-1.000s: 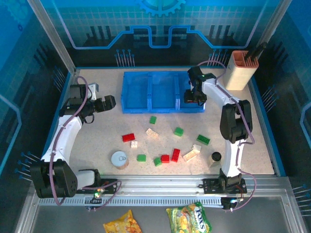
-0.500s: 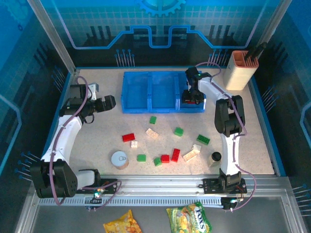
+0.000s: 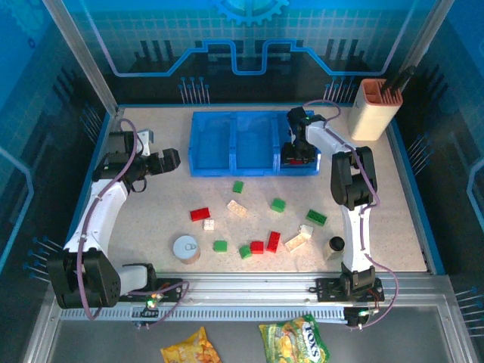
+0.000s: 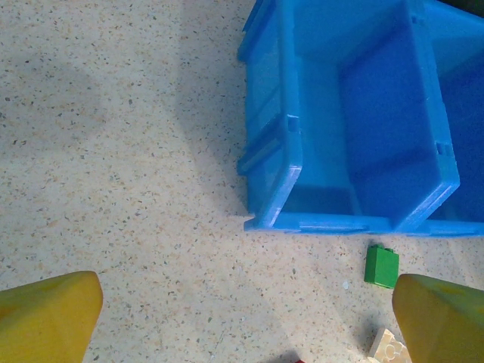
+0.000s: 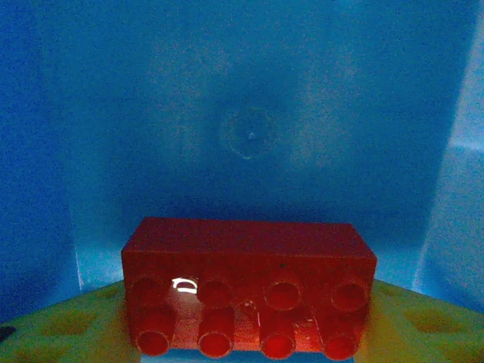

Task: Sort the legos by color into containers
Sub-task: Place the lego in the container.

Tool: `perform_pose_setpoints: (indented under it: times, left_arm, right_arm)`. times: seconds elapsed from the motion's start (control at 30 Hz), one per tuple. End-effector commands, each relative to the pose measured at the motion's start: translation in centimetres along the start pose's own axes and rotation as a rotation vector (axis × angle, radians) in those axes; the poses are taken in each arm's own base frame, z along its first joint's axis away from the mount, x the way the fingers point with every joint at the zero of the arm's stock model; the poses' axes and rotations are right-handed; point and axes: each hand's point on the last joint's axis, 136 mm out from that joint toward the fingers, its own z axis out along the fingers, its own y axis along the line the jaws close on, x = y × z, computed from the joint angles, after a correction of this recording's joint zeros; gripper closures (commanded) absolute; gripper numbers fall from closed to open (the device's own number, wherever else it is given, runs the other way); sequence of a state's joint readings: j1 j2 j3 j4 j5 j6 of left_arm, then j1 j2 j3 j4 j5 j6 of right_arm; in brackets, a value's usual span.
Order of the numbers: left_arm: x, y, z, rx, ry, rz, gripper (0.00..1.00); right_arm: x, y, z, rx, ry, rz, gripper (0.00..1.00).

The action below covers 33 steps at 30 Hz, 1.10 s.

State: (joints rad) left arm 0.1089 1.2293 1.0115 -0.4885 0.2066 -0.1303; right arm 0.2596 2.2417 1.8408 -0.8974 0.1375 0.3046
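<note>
My right gripper (image 3: 297, 155) hangs low inside the right compartment of the blue bin (image 3: 212, 171), opening around an oblong red brick (image 5: 248, 283) with its studs facing the camera. The yellow fingers (image 5: 60, 325) are at its two ends, and the bin floor (image 5: 249, 136) lies just beyond. My left gripper (image 3: 175, 159) stands open beside the bin's left end (image 4: 291, 162), its fingers (image 4: 53, 318) wide apart over bare table. Loose bricks lie in front of the bin: green (image 3: 238, 186), red (image 3: 200, 214), cream (image 3: 237, 206), green (image 3: 278, 204), red (image 3: 273, 241), cream (image 3: 296, 241).
A round white-orange tin (image 3: 186, 248) and a small black cylinder (image 3: 336, 244) stand among the near bricks. A beige holder with an orange top (image 3: 373, 110) sits at the back right. Snack bags (image 3: 293, 340) lie off the table's front rail.
My right gripper has shifted slightly left and lower in the right compartment, now opening around the red brick. The left arm has stayed still.
</note>
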Motion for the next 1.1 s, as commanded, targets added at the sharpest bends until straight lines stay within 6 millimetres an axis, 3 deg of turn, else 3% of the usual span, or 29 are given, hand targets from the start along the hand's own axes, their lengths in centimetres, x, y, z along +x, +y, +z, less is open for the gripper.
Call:
perform_pose_setpoints:
  times: [0.0, 0.73, 1.07]
  left_arm:
    - [0.2, 0.4, -0.5, -0.01, -0.008, 0.005, 0.01]
    - [0.2, 0.3, -0.7, -0.009, -0.01, 0.01, 0.01]
    - [0.1, 0.2, -0.9, -0.006, -0.016, 0.013, 0.01]
  right_arm:
    - [-0.7, -0.3, -0.9, -0.01, -0.016, 0.001, 0.33]
    - [-1.1, -0.1, -5.0, -0.006, -0.072, -0.01, 0.24]
    - [1.5, 0.4, -8.6, -0.008, -0.094, -0.009, 0.26]
